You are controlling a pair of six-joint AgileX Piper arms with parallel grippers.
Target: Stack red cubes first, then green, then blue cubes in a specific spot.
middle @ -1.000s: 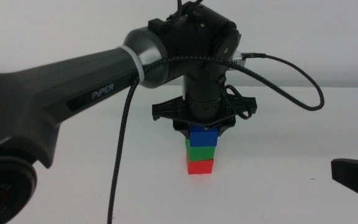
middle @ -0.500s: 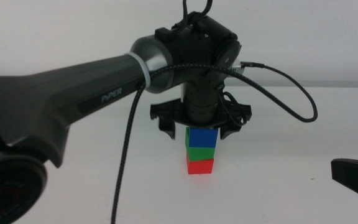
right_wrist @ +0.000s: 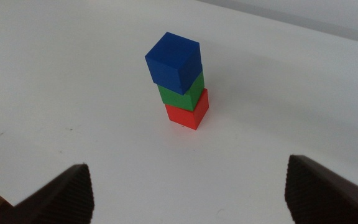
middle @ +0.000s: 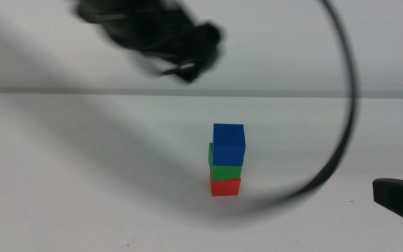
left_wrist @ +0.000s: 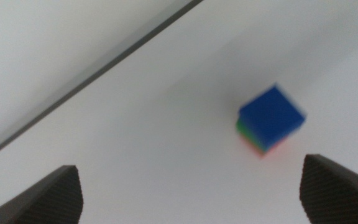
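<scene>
Three cubes stacked; right wrist and middle views show red cube point(right_wrist: 187, 114) sharply.

The middle camera looks forward and down across the white table point(middle: 82, 175), while the left wrist camera hangs high, looking steeply down, and the right wrist camera sits low and nearer, all three sharing the cube stack point(middle: 227, 161).

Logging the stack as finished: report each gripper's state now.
Left gripper: open, empty, above the blue cube.
Right gripper: open, empty, waiting to the right of the stack.
</scene>
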